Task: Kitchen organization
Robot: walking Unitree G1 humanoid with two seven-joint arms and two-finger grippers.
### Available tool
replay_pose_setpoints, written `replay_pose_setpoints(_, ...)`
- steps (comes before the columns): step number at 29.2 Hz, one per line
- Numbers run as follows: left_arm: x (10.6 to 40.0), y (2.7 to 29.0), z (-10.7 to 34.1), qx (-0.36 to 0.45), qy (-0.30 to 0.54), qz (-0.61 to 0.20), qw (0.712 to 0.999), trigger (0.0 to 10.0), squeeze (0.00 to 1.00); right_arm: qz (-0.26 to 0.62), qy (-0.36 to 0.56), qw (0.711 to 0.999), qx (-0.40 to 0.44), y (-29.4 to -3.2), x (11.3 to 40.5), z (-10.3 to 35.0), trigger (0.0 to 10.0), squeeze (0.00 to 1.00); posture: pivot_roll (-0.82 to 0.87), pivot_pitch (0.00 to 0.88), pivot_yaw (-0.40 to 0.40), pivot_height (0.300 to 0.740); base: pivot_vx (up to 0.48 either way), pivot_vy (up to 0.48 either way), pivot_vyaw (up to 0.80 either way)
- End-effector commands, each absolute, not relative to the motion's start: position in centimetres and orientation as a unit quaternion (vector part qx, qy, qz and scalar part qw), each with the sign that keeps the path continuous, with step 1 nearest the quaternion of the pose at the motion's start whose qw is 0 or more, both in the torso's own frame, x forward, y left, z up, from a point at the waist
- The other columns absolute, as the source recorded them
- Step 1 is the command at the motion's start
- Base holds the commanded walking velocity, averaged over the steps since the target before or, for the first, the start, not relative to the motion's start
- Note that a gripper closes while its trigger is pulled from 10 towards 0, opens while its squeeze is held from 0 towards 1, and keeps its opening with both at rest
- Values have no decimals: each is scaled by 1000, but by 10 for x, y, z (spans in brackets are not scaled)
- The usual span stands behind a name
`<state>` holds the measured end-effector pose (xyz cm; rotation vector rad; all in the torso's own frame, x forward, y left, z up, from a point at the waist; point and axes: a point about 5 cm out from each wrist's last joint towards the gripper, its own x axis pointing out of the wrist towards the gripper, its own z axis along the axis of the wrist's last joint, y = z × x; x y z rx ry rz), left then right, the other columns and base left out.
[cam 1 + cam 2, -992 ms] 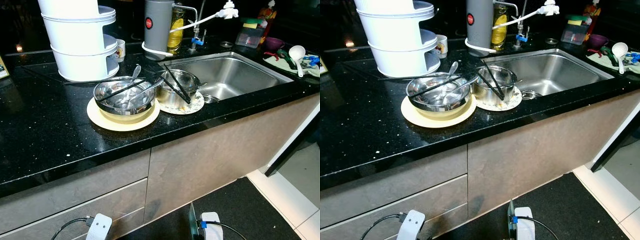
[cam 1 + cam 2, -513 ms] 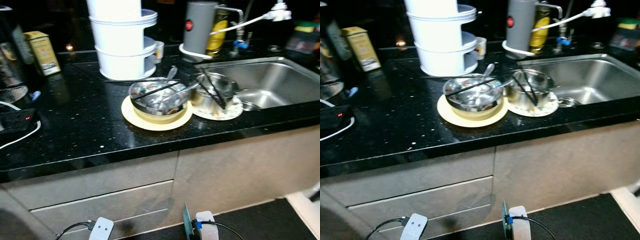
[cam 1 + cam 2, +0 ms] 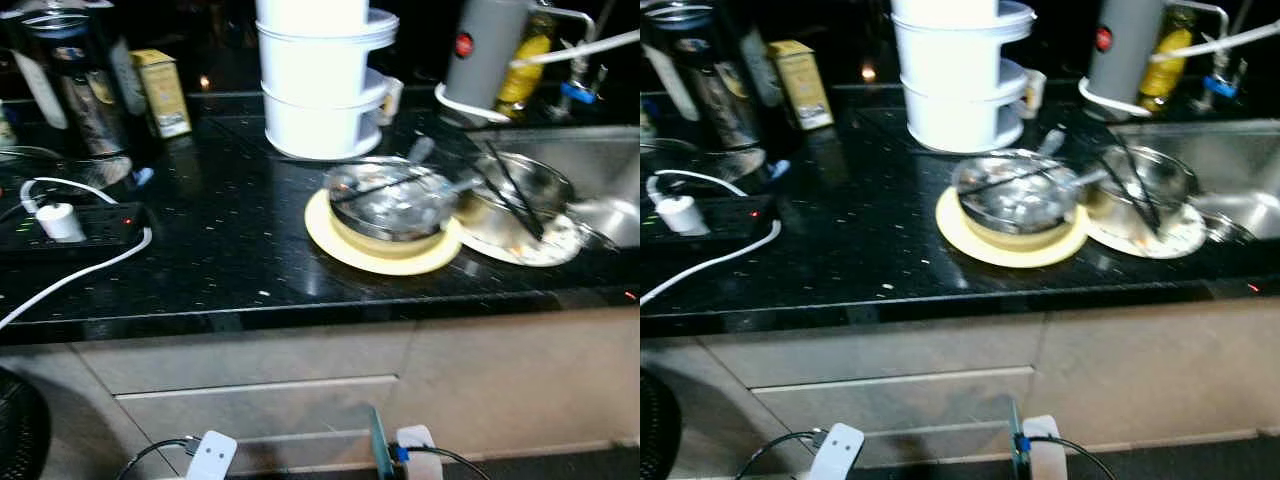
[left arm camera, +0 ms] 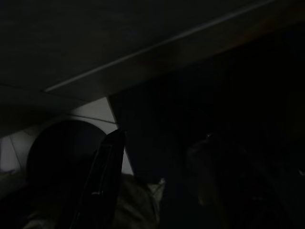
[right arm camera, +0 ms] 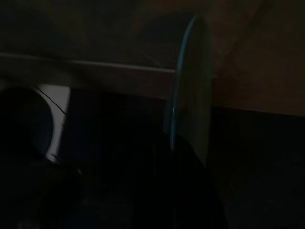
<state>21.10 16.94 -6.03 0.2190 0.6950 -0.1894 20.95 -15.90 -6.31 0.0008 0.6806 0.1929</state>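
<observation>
Organizing looks barely begun: dirty steel bowl (image 3: 388,199) with chopsticks (image 3: 385,185) sitting on yellow plate (image 3: 340,242), steel pot (image 3: 512,196) on patterned plate (image 3: 545,246) beside sink (image 3: 600,160). Right gripper holding a thin blue-green plate upright, left arm hanging idle; finger opening can't be told.

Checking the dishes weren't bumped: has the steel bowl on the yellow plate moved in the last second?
No. The steel bowl sits on the yellow plate, just in front of the white container, as before; the camera turned.
</observation>
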Motion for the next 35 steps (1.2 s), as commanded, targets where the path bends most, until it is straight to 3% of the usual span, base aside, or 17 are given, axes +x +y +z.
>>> replay_pose_setpoints(1,206,167,-64,108,353,-99,924,10000,0,93,336,937,3,-159,207,-65,10000,0,-28,156,-37,740,0,0,800)
replay_pose_setpoints(6,207,164,-63,110,347,-109,925,10000,0,86,345,935,-5,-162,203,-67,10000,0,-30,152,-33,740,0,0,766)
replay_pose_setpoints(17,206,161,-63,129,349,-136,918,10000,0,55,371,927,4,-168,191,-74,10000,0,-34,142,-27,740,0,0,0)
replay_pose_setpoints(30,210,158,-61,141,345,-146,916,10000,0,44,410,911,-15,-170,184,-81,10000,0,-36,142,-27,740,0,0,-761)
replay_pose_setpoints(35,209,161,-61,134,343,-124,921,10000,0,55,407,911,-21,-168,186,-80,10000,0,-36,141,-27,740,0,0,0)
